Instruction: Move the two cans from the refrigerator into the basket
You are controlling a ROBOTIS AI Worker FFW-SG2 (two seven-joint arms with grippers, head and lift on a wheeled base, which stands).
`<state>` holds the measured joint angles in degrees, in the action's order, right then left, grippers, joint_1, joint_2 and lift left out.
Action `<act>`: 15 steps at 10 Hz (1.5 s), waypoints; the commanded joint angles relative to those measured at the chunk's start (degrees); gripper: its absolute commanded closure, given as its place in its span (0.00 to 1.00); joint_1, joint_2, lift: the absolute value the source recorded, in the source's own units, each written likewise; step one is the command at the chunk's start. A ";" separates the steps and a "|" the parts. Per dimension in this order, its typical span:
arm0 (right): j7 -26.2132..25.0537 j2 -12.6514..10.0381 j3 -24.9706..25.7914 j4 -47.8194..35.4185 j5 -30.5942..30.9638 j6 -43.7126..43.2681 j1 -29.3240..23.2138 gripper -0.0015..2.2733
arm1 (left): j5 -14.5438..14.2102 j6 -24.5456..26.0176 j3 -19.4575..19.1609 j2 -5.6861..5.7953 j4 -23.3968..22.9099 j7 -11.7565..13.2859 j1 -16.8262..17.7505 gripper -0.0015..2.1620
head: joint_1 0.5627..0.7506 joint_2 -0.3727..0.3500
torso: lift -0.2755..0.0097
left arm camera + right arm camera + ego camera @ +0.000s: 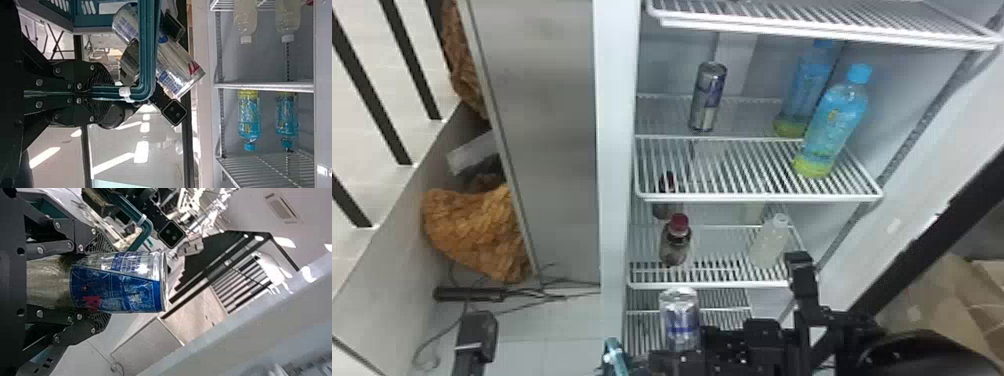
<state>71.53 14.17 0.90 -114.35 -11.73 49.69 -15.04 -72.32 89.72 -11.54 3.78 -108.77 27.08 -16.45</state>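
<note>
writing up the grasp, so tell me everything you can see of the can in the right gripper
The can is a slim-walled-looking cylinder with a shiny, metallic look: silver, with a large blue panel, red marking and a bright rim at its exposed end. In the head view it is roughly upright, lid end up, in front of the refrigerator's lower shelves. The right gripper clamps it, one finger on each side; part of its lower body is between them.
</note>
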 commanded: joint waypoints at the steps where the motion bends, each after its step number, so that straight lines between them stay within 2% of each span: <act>1: 2.38 0.16 -1.02 0.51 3.27 0.23 1.68 0.49 | 0.00 0.31 0.00 0.00 0.00 -0.01 0.00 0.55 | 0.70 0.32 | 0.84; 3: 6.34 0.51 -1.25 -1.17 7.73 1.22 2.95 0.43 | -0.12 0.31 0.00 -0.09 0.00 -0.01 0.14 0.55 | 0.70 0.32 | 0.84; 5: 6.79 0.68 -1.25 -2.58 13.56 1.78 3.51 0.25 | -0.12 0.31 0.00 -0.09 0.00 -0.01 0.00 0.55 | 0.70 0.31 | 0.84; 7: 6.79 0.77 -0.90 -3.99 18.24 1.78 3.93 0.22 | -0.12 0.31 -0.23 -0.18 0.00 -0.01 0.14 0.55 | 0.70 0.27 | 0.84; 9: 6.79 0.68 1.72 -3.99 17.21 -0.19 3.79 0.22 | -0.23 0.31 -0.34 -0.18 0.00 -0.01 0.14 0.55 | 0.70 0.25 | 0.84; 12: 6.79 0.51 4.47 -4.55 10.47 -3.85 2.95 0.22 | -0.34 0.31 -0.34 -0.26 0.00 0.08 0.00 0.55 | 0.70 0.21 | 0.84; 15: 5.02 -0.02 5.84 -6.94 7.27 -6.94 2.38 0.22 | -0.34 0.31 -0.46 -0.26 0.00 0.08 -0.14 0.55 | 0.70 0.24 | 0.84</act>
<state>76.51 14.20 6.47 -120.79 -3.73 43.46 -12.48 -72.66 89.71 -12.00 3.52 -108.77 27.15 -16.54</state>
